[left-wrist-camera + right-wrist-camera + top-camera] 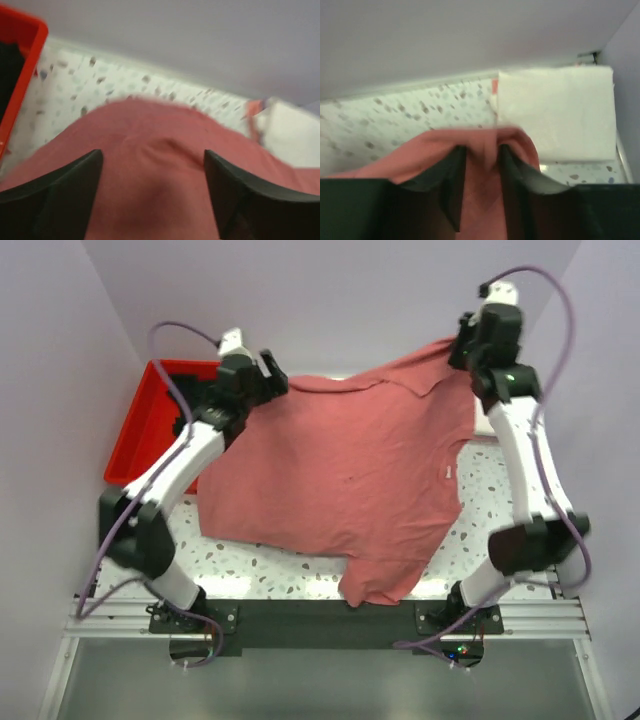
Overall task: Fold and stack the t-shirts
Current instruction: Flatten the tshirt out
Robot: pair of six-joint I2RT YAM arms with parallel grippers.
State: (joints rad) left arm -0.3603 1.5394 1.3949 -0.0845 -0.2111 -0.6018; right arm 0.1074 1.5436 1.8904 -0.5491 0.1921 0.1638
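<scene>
My left hand [152,160] stands apart above the dusty-rose t-shirt [340,470]; my right hand [481,155] clamps its far edge. I should lay that edge flat, unwrinkled

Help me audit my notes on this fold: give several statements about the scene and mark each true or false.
1. The dusty-rose t-shirt lies spread across the table. True.
2. The left gripper is clamped on the shirt. False: it stands wide open, with the cloth beneath it.
3. The right gripper pinches a fold of the shirt. True.
4. The red tray sits at the table's back right. False: it is at the back left, beside the left gripper.
5. A folded white cloth lies on the table beyond the right gripper. True.
</scene>
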